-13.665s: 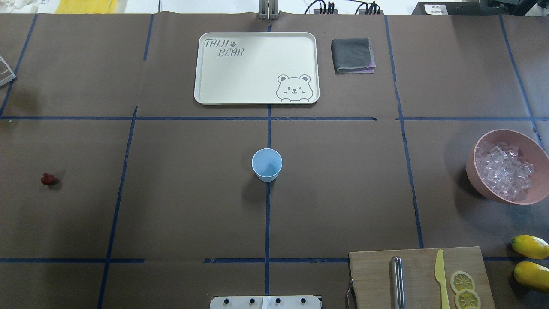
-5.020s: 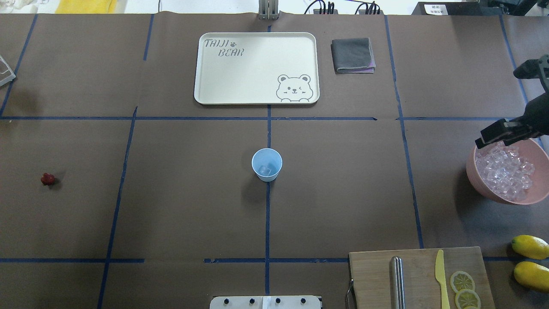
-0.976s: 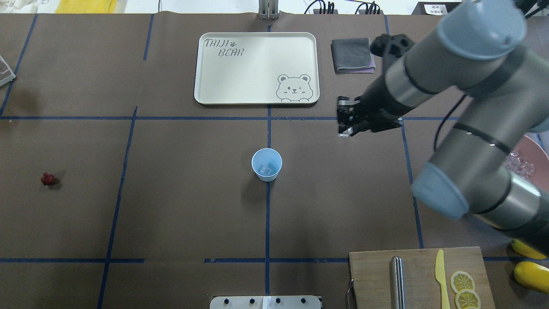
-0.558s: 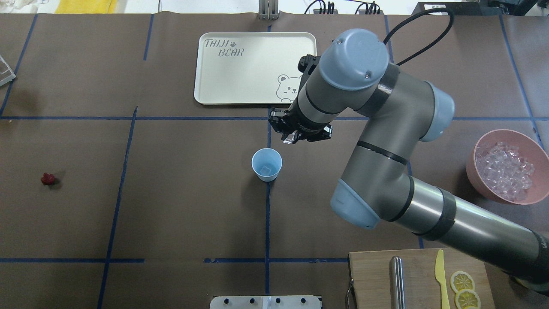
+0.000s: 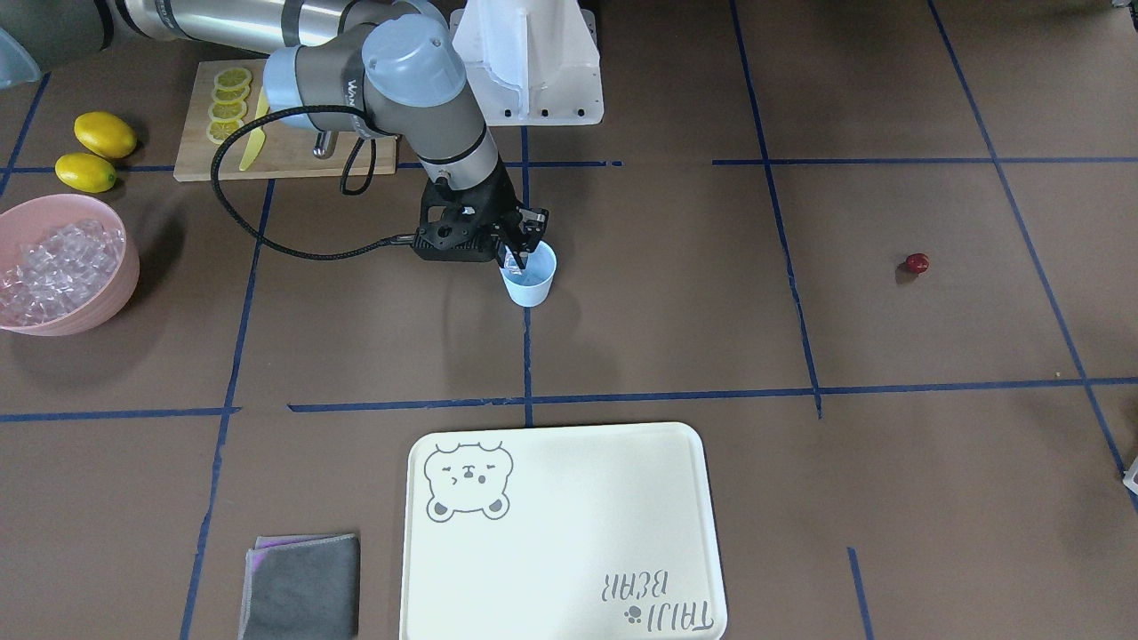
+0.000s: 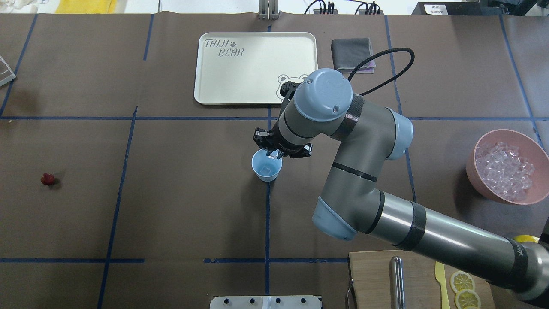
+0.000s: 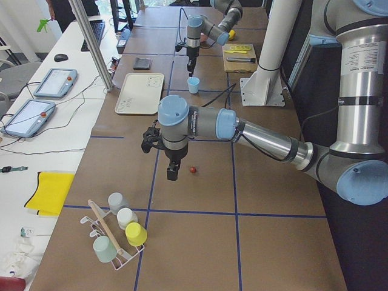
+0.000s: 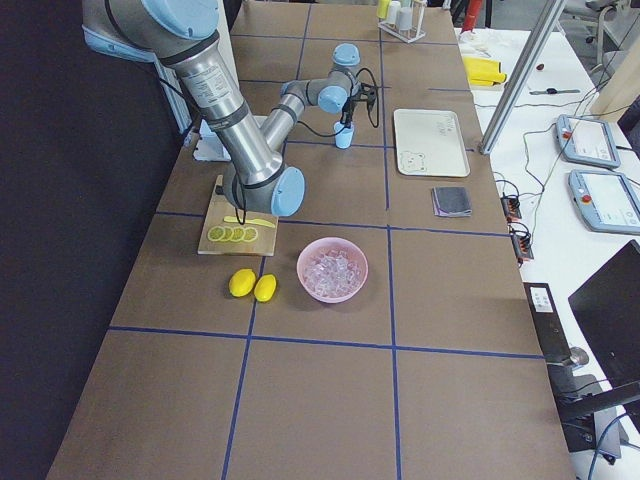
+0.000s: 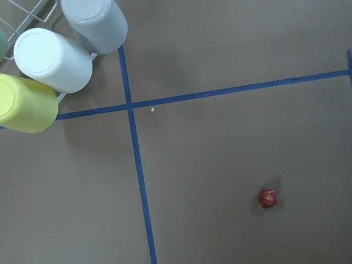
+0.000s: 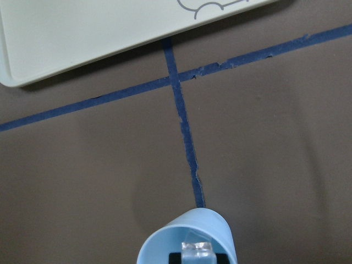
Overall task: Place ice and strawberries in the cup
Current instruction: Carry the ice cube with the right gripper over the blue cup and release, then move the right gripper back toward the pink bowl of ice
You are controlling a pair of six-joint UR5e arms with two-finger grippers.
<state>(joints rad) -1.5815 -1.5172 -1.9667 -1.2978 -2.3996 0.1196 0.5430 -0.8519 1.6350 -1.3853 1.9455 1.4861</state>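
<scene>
The pale blue cup point(image 6: 266, 177) stands at the table's middle, with one ice piece point(image 6: 266, 171) in it. My right gripper point(image 6: 271, 155) hangs over the cup's far rim, shut on a clear ice cube point(image 10: 197, 250); it also shows in the front view point(image 5: 517, 258) above the cup point(image 5: 532, 290). The dark red strawberry point(image 6: 47, 179) lies alone far to the left, also in the left wrist view point(image 9: 268, 198). My left gripper point(image 7: 172, 173) shows only in the left side view, hovering near the strawberry point(image 7: 193, 170); I cannot tell if it is open.
A pink bowl point(image 6: 472, 174) of ice point(image 6: 506, 167) stands at the right edge. A cream tray point(image 6: 257, 68) and a grey cloth point(image 6: 352, 55) lie behind the cup. A cutting board point(image 6: 373, 279) with knife and lemon slices is front right. A cup rack point(image 7: 118, 233) stands far left.
My right arm has swung left from near the bowl to over the cup, carrying an ice cube, and has come down to the cup's rim. Cup and strawberry have not moved.
</scene>
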